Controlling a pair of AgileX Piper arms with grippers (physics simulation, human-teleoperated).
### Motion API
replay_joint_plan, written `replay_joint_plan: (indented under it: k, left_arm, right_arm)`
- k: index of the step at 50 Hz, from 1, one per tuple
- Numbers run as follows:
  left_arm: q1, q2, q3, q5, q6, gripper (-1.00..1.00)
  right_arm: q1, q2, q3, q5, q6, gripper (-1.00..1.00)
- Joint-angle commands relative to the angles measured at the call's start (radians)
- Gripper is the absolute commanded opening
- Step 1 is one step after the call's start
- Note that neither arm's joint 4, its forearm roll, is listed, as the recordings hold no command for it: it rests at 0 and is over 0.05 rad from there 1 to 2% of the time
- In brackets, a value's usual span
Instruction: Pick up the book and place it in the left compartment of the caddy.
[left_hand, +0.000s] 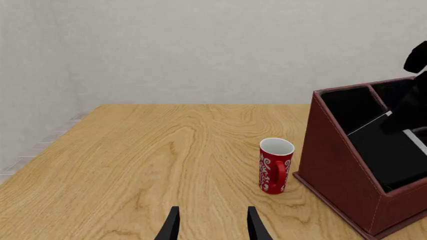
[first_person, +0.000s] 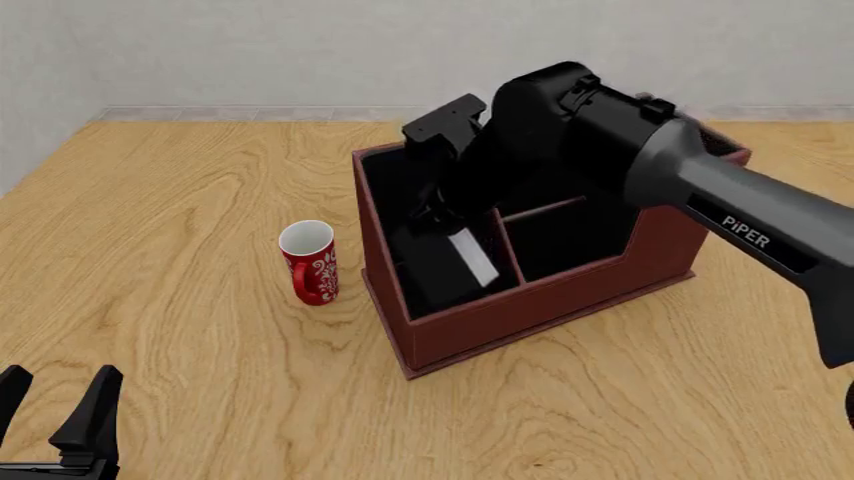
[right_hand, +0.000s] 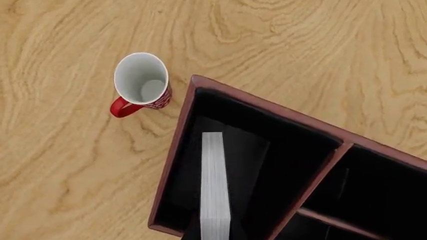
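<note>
The black book (first_person: 470, 260) with white page edges stands tilted inside the left compartment (first_person: 400, 200) of the reddish-brown caddy (first_person: 534, 310). My right gripper (first_person: 435, 215) reaches down into that bay and appears shut on the book's upper end. In the right wrist view the book (right_hand: 213, 185) runs along the bay (right_hand: 250, 165) inside the caddy's wall (right_hand: 175, 150). In the left wrist view the book (left_hand: 383, 150) leans in the caddy (left_hand: 333, 165). My left gripper (left_hand: 213, 227) is open and empty, low at the near left (first_person: 54, 410).
A red-and-white mug (first_person: 308, 262) stands upright on the wooden table just left of the caddy; it also shows in the left wrist view (left_hand: 275, 165) and the right wrist view (right_hand: 141, 82). The caddy's wider divided bay (first_person: 561, 235) is to the right.
</note>
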Motion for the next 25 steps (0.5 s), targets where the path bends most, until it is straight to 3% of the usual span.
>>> replay_joint_plan:
  k: [1,23,24,25]
  left_arm:
    - [0.000,0.000,0.000,0.000,0.000,1.00]
    - [0.000,0.000,0.000,0.000,0.000,1.00]
    - [0.000,0.000,0.000,0.000,0.000,1.00]
    - [0.000,0.000,0.000,0.000,0.000,1.00]
  right_arm:
    - [0.002,0.001,0.025,-0.034,0.029,-1.00]
    - [0.012,-0.008,0.041,-0.042,0.042,-1.00]
    - [0.004,-0.003,0.034,-0.040,0.033,1.00]
    - [0.002,-0.002,0.030,-0.039,0.034,1.00]
